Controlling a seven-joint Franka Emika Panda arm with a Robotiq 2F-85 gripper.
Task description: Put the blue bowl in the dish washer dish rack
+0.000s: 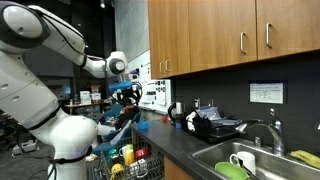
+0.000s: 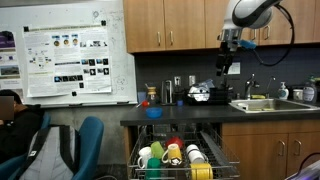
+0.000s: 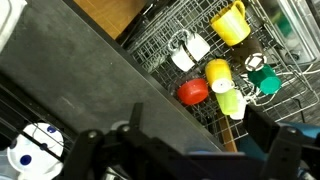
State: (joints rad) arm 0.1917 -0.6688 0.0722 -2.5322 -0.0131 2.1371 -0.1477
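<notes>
The blue bowl (image 2: pixel 153 112) sits on the dark counter near its end, above the open dishwasher; it also shows in an exterior view (image 1: pixel 141 126). It is mostly hidden in the wrist view. The dish washer dish rack (image 2: pixel 226 161) is pulled out below the counter and holds yellow, green, red and white dishware. It fills the upper right of the wrist view (image 3: pixel 152 44) and shows in an exterior view (image 1: pixel 150 166). My gripper (image 2: pixel 221 68) hangs high in the air, well apart from the bowl. In the wrist view (image 3: pixel 195 150) its fingers stand wide apart, open and empty. It also shows in an exterior view (image 1: pixel 124 97).
A dark drainer with black items (image 2: pixel 205 96) (image 1: pixel 215 127) stands on the counter beside the sink (image 2: pixel 265 104) (image 1: pixel 262 152). A green bowl (image 1: pixel 232 171) and a white mug (image 1: pixel 243 160) lie in the sink. Wooden cabinets hang overhead. A person (image 2: pixel 10 110) and a blue chair (image 2: pixel 86 135) are beside the dishwasher.
</notes>
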